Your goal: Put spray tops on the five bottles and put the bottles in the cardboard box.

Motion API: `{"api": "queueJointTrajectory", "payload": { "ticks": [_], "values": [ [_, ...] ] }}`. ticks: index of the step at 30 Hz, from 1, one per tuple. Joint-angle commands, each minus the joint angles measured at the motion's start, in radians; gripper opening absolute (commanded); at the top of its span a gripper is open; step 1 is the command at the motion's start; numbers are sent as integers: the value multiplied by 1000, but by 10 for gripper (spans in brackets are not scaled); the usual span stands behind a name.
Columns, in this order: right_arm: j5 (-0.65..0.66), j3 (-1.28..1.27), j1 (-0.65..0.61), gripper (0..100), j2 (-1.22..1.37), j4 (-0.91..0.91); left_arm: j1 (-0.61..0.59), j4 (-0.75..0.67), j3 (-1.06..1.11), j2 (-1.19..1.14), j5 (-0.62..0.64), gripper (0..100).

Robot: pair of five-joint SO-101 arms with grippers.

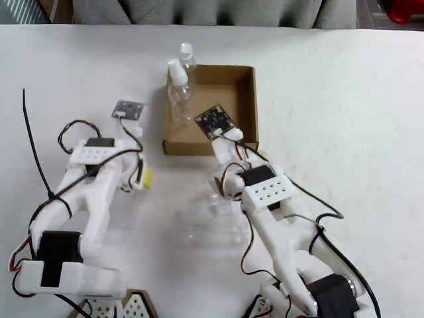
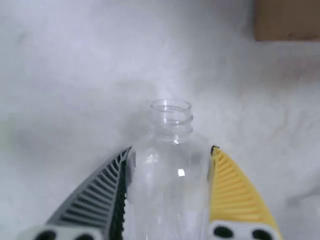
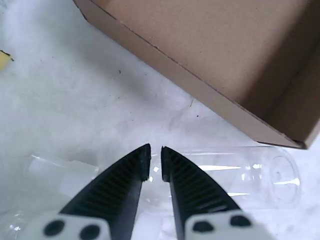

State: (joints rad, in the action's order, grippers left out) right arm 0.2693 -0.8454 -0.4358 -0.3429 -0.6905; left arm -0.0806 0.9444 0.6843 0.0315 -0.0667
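Closest in the left wrist view, the left gripper (image 2: 171, 150) has its ribbed jaws, one grey and one yellow, clamped on the shoulders of an uncapped bottle (image 2: 170, 120) of clear plastic, its threaded neck bare and open. Beyond it lie the white, softly textured desk (image 2: 75, 60) and a corner of the cardboard box (image 2: 287, 20). In the right wrist view, the right gripper (image 3: 155, 148) has its black ribbed jaws almost together, gripping nothing, over a smooth cylindrical bottle (image 3: 240, 175) lying on its side just beside the box's brown outer wall. In the high view, a capped bottle (image 1: 180, 99) with a white spray top (image 1: 177, 71) lies inside the box along one wall. Another topped bottle (image 1: 187, 56) sits at its far corner, and faint clear bottles (image 1: 205, 222) lie on the desk between the two arms.
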Motion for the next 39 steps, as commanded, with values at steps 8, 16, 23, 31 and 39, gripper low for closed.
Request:
{"api": "queueJointTrajectory", "payload": {
  "ticks": [8, 16, 23, 31, 39],
  "values": [
    [12, 6, 4, 18, -38, 1, -94, 87, -129, 8, 32, 177],
    [12, 6, 4, 18, -38, 1, -114, 204, -166, 10, 29, 406],
    [12, 6, 4, 18, -38, 1, -114, 204, -160, 12, 28, 408],
    [12, 6, 2, 18, -38, 2, -114, 190, -163, 5, -80, 407],
    [11, 6, 2, 17, -38, 2, -122, 86, -130, -53, -77, 329]
  ]
}}
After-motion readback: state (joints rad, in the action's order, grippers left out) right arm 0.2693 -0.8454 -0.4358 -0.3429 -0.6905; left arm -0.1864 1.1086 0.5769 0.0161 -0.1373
